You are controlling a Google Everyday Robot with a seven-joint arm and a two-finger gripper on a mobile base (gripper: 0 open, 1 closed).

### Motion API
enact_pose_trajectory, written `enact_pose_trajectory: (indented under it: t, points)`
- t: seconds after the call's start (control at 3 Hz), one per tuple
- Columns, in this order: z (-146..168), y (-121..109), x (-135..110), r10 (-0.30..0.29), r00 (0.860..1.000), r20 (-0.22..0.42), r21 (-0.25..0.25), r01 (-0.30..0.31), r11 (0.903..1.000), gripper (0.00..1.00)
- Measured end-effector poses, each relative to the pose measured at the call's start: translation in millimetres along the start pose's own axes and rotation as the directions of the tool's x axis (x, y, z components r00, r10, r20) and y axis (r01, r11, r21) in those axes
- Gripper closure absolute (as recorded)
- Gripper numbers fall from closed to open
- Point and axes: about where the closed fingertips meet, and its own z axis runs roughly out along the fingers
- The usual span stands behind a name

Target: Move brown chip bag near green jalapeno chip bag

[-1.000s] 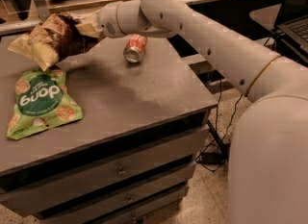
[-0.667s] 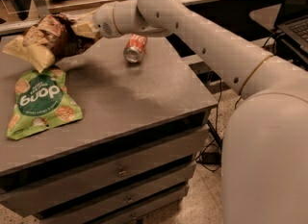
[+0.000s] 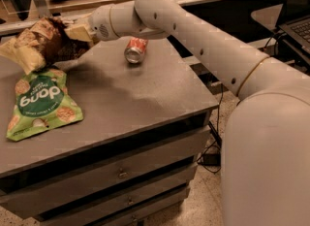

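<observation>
The brown chip bag (image 3: 42, 44) is a wrinkly dark-brown foil bag with pale tan ends, at the far left of the table top. My gripper (image 3: 72, 32) is opening at its right side and the bag is tilted, its lower end touching or just above the top edge of the green jalapeno chip bag (image 3: 42, 102). The green bag lies flat on the table's left front, with a dark-green round logo and tan crisps printed on it. My white arm reaches in from the right across the table.
A red soda can (image 3: 135, 50) lies on its side at the back middle of the grey table (image 3: 145, 104), just under my arm. The table has drawers below. A shelf runs behind, and a laptop (image 3: 296, 11) sits at the far right.
My gripper has carried the brown bag slightly left and down, closer to the green bag's top edge. The can and green bag have not moved.
</observation>
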Motion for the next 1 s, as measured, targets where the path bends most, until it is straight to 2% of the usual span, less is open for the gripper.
enact_pose_trajectory:
  t: [0.33,0.67,1.0]
  points:
    - [1.6,6.1,0.0,0.008,1.000,0.003,-0.011,-0.008,0.9999,0.06]
    - [1.5,10.4,0.0,0.013,1.000,0.008,-0.015,-0.013,0.9998,0.00]
    - [1.5,10.4,0.0,0.013,1.000,0.008,-0.015,-0.013,0.9998,0.00]
